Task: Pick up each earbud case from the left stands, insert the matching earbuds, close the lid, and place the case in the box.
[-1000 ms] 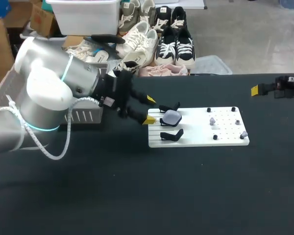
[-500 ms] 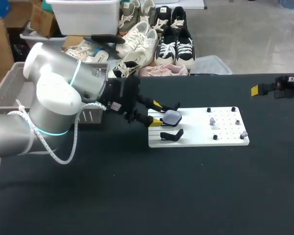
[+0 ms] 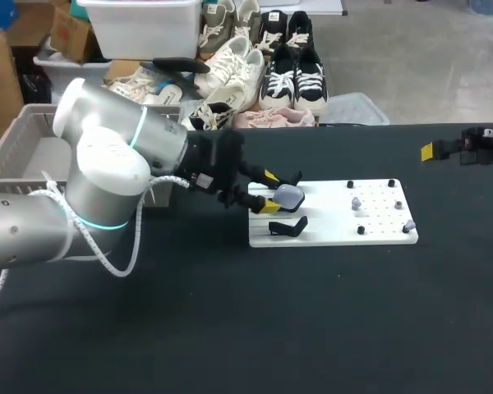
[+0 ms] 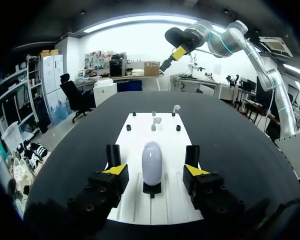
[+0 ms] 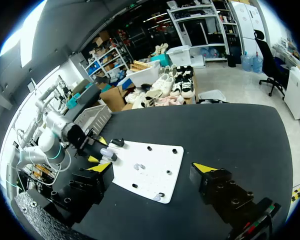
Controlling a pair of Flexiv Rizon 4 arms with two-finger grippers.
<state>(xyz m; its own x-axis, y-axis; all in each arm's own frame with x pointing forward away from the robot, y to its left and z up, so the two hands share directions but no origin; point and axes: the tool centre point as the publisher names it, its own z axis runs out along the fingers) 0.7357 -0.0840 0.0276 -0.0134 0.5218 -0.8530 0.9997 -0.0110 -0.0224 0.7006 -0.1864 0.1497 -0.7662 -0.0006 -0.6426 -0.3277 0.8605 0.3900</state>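
A pale lilac earbud case [image 3: 289, 195] stands on the middle black stand at the left end of the white board [image 3: 378, 234]. My left gripper [image 3: 271, 190] is at the board's left edge, open. In the left wrist view the case [image 4: 151, 161] sits between the yellow fingertips [image 4: 115, 170] with a gap on each side of it. Small earbuds [image 3: 356, 202] sit on pegs on the board's right half, ahead of the case in the left wrist view [image 4: 155, 121]. My right gripper [image 3: 431, 151] hangs open near the table's far right, well away from the board [image 5: 150, 165].
Two empty black stands [image 3: 287, 226] flank the case's stand. A grey basket [image 3: 33, 148] sits at the table's far left, behind my left arm. Dark tabletop spreads in front of the board and to its right.
My left gripper has moved right, toward the board, and now has the case between its fingers. The fingers have come somewhat closer together. The right arm has kept still.
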